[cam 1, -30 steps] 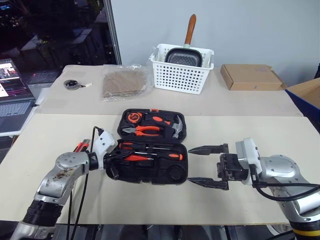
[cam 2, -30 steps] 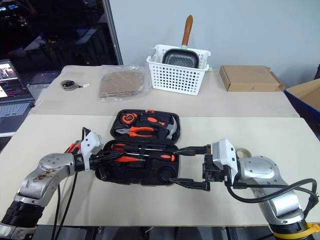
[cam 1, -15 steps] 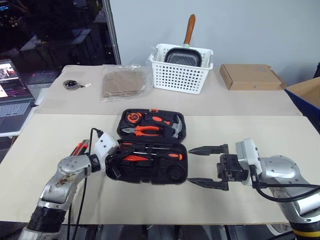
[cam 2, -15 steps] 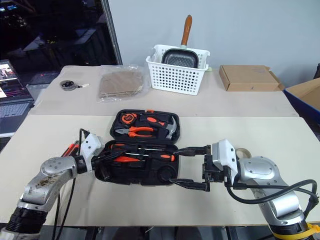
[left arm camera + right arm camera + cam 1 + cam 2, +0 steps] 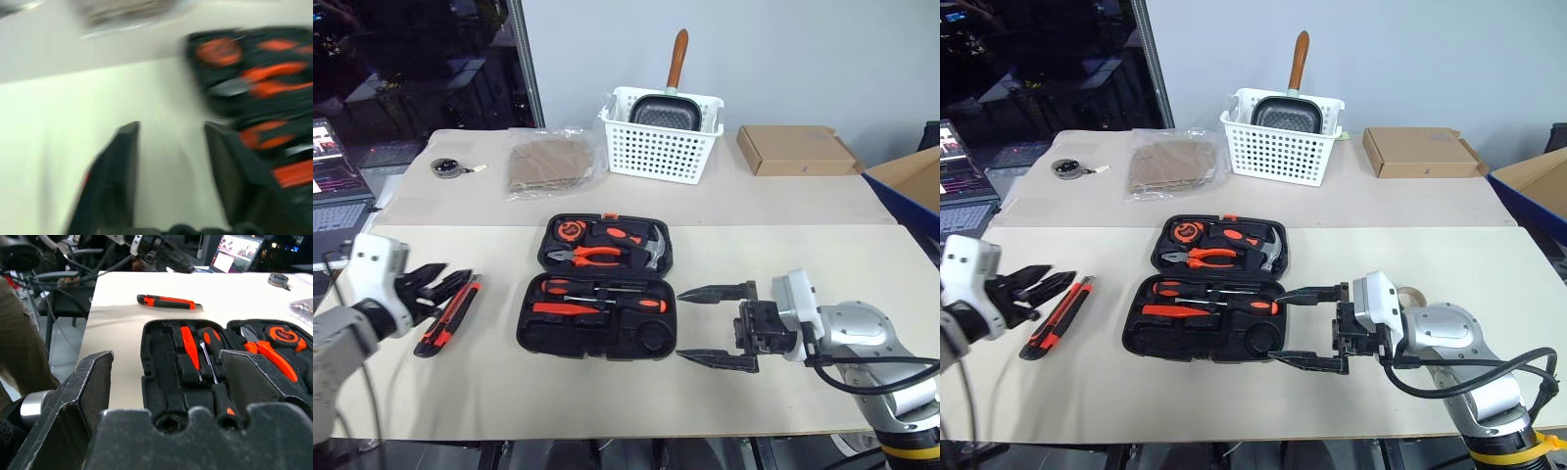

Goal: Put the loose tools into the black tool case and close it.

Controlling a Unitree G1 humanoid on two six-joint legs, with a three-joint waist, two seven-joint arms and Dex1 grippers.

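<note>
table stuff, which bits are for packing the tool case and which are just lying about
For the job:
- black tool case, open
- utility knife, loose on the table left of the case
- two screwdrivers, already in the near half of the case

Lying about:
- white basket holding a pan
- cardboard box
- bagged brown cloth
- roll of tape

White perforated basket (image 5: 658,147) holding a dark pan (image 5: 672,108) with wooden handle; flat cardboard box (image 5: 795,150); bagged brown cloth (image 5: 548,163); laptop (image 5: 335,155) at the table's left edge.
</note>
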